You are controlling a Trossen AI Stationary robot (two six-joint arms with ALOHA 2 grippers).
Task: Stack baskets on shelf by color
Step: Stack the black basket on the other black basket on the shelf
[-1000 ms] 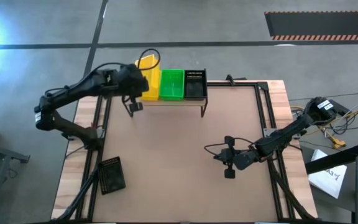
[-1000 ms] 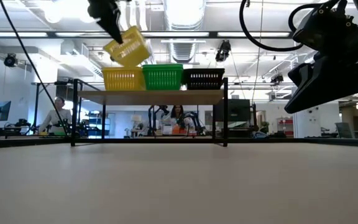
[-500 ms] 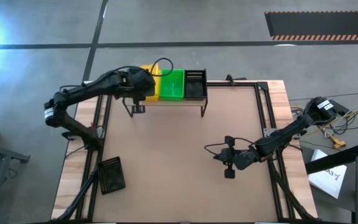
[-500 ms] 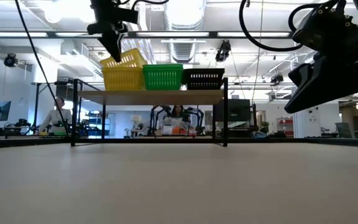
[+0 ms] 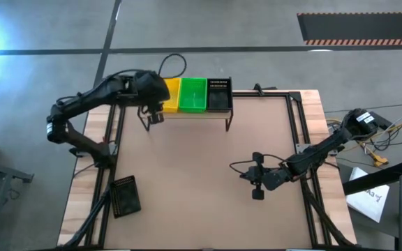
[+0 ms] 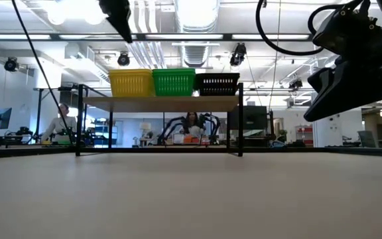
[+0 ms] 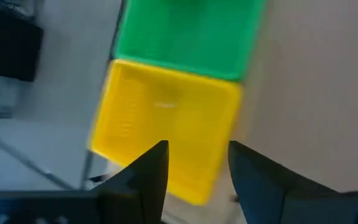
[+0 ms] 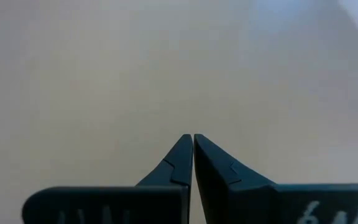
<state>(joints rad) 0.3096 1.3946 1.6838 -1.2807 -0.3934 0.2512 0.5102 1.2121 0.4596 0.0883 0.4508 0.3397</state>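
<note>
Now left claw (image 7: 194,163) parted, empty, above yellow basket (image 7: 166,127), right claw (image 8: 193,152) clenched, empty.

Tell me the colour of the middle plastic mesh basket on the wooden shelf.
Bright green basket, clearest in the low view.

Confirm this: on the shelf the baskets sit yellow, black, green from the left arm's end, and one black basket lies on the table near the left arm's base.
Wrong order. The high view shows the yellow basket at the left arm's end of the shelf, the green basket in the middle and a black basket at the far end. The other black basket does lie on the table near the left arm's base.
</note>
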